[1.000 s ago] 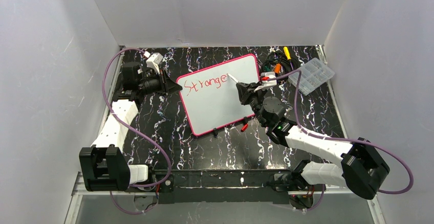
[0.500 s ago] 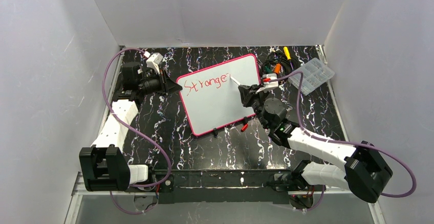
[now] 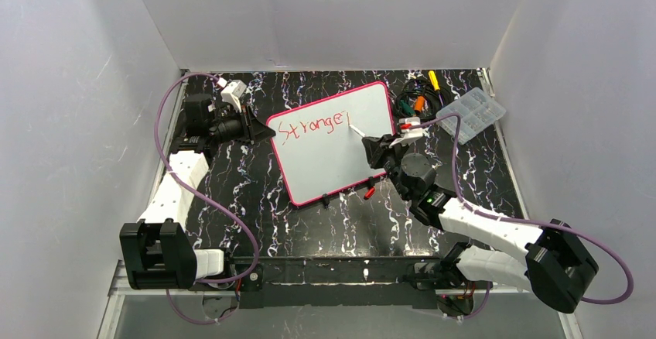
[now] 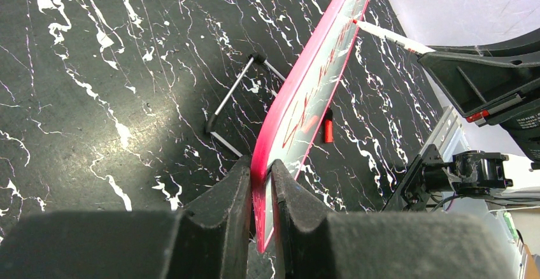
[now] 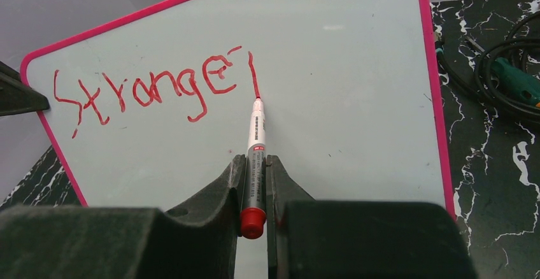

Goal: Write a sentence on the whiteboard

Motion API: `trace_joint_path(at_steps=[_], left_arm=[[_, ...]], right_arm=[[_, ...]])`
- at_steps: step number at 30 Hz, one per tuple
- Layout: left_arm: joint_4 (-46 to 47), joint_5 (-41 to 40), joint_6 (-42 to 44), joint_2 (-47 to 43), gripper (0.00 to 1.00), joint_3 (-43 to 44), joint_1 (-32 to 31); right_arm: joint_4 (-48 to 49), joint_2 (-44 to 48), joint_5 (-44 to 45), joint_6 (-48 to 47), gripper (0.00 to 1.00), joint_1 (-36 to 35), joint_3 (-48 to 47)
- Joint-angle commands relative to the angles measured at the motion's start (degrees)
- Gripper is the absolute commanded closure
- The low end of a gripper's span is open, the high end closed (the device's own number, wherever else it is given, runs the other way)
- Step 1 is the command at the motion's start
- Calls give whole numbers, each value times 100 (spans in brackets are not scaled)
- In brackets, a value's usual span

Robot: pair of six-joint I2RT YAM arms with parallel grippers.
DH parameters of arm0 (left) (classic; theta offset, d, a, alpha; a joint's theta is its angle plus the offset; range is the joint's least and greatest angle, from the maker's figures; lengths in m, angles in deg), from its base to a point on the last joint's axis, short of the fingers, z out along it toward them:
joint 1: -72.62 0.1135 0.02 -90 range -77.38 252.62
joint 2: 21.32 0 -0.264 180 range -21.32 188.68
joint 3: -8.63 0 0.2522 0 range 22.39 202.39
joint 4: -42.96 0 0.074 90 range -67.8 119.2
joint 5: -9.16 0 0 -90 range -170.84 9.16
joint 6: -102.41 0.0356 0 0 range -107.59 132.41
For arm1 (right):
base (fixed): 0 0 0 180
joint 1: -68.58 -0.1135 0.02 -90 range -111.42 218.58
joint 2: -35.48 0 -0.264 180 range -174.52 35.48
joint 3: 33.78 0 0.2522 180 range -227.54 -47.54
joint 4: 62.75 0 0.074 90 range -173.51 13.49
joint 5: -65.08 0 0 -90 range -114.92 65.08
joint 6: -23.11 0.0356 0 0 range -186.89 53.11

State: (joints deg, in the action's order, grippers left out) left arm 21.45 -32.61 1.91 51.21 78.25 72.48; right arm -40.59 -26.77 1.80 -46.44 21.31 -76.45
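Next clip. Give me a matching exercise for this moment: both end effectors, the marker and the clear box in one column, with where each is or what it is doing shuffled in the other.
Column one:
1. left end effector
2. right end effector
3. marker
4. clear compartment box

Column two:
A. lying on the table, off to the right of the whiteboard
B. shut on the whiteboard's pink edge
C. tip at the foot of the last stroke of the sentence
D. shut on the marker

Pairs: 1-B, 2-D, 3-C, 4-A
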Motion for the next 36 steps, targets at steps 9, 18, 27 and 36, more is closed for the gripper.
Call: trace_joint_path(at_steps=[9, 18, 27, 36], left_arm=[[-91, 126, 44, -228, 100, -75, -65], [-88, 126, 55, -207, 100, -75, -65], [-87, 109, 56, -204, 100, -66, -65], [-89, 108, 55, -182, 100, -60, -65]], right_arm=[[435, -199, 86, -93, 99, 16, -211], [680, -368, 176, -393, 99, 16, -463], [666, -352, 545, -541, 99, 24, -475], [585, -243, 626, -454, 99, 24, -350]])
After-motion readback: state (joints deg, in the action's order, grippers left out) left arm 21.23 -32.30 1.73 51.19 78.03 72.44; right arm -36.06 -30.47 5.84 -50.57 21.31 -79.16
